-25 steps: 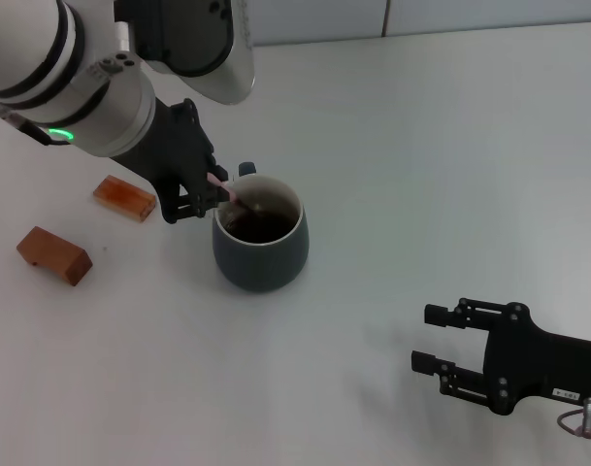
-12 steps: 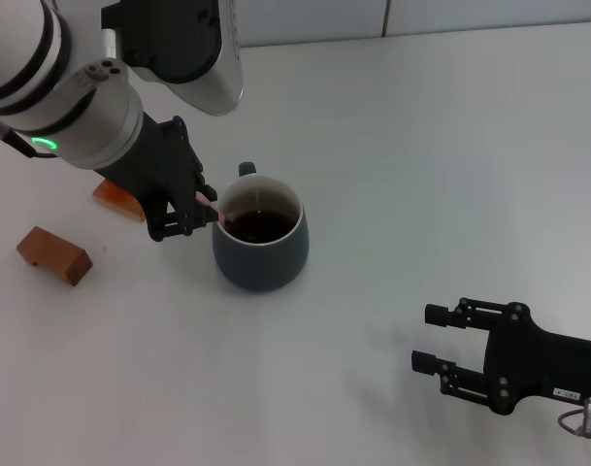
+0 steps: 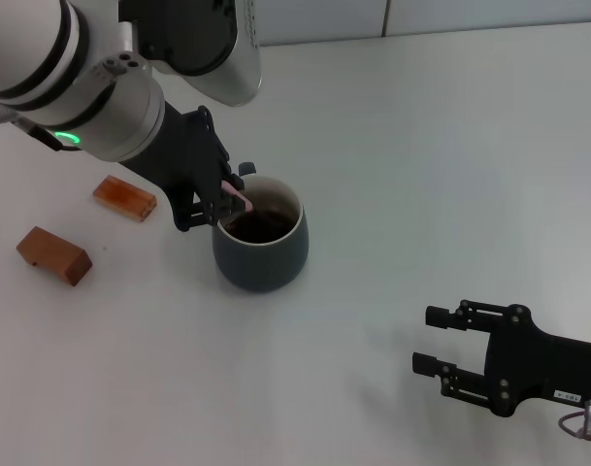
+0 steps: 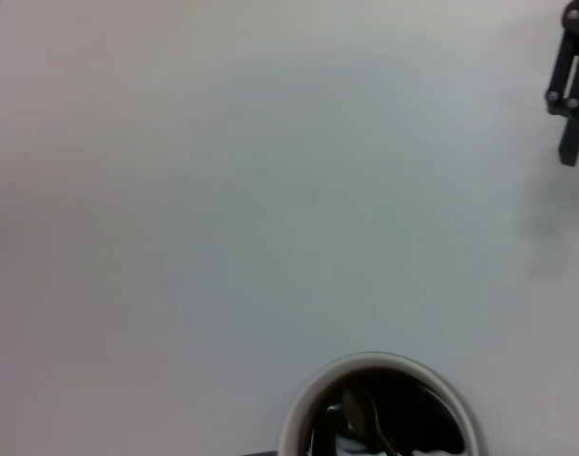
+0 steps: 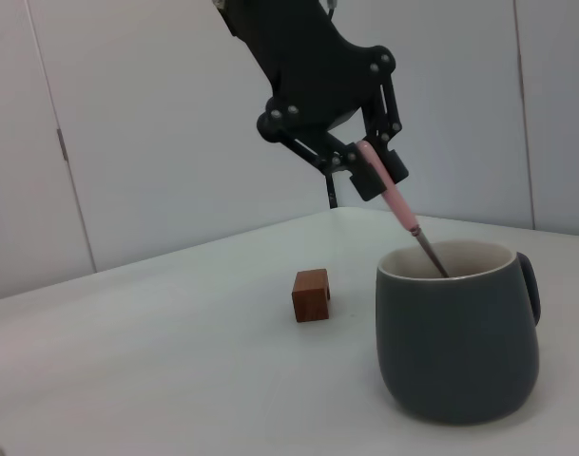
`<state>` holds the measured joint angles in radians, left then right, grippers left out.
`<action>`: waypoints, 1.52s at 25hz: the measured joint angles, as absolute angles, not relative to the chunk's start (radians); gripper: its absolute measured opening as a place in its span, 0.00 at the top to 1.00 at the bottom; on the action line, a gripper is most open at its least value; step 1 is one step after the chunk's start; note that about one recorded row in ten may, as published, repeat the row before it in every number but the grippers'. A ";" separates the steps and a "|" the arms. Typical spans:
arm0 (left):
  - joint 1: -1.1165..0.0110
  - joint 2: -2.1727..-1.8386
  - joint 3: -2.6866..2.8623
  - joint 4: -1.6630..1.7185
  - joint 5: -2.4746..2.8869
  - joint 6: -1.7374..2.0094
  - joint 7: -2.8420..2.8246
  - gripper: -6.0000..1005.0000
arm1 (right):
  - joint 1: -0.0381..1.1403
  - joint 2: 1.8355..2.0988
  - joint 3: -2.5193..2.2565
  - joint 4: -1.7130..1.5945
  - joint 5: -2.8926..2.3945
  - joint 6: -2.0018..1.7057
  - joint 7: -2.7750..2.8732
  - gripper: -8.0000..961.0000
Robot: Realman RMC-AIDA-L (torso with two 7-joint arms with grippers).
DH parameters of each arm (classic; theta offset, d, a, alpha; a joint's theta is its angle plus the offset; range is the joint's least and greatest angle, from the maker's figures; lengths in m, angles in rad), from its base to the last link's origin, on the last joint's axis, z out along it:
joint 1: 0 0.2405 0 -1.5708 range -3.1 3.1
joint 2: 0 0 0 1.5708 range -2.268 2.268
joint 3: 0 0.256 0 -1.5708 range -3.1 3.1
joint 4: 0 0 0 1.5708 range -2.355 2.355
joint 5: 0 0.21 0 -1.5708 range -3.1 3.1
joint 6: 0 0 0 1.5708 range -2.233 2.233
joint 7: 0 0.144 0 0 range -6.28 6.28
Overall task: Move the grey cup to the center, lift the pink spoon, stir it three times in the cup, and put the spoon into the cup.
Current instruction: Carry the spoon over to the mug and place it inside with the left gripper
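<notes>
One left gripper (image 3: pixel 215 202) tilting pink spoon (image 5: pixel 395 206), grey cup (image 3: pixel 261 248)

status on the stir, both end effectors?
Left end effector shut on pink spoon, tip inside grey cup. Right end effector open, parked aside. Nothing in the way.

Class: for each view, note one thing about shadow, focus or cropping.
Head view: the cup casts only a faint shadow; the left claw is sharp. Left wrist view: soft, cup rim cropped. Right wrist view: spoon crisp against a plain wall.
</notes>
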<state>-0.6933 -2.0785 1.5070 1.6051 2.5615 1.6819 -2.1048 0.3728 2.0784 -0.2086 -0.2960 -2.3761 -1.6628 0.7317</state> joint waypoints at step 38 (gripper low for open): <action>-0.700 -2.078 1.486 1.580 2.619 1.675 -2.148 0.81 | 0.371 2.077 -0.219 -0.290 -2.379 -1.665 0.732 0.37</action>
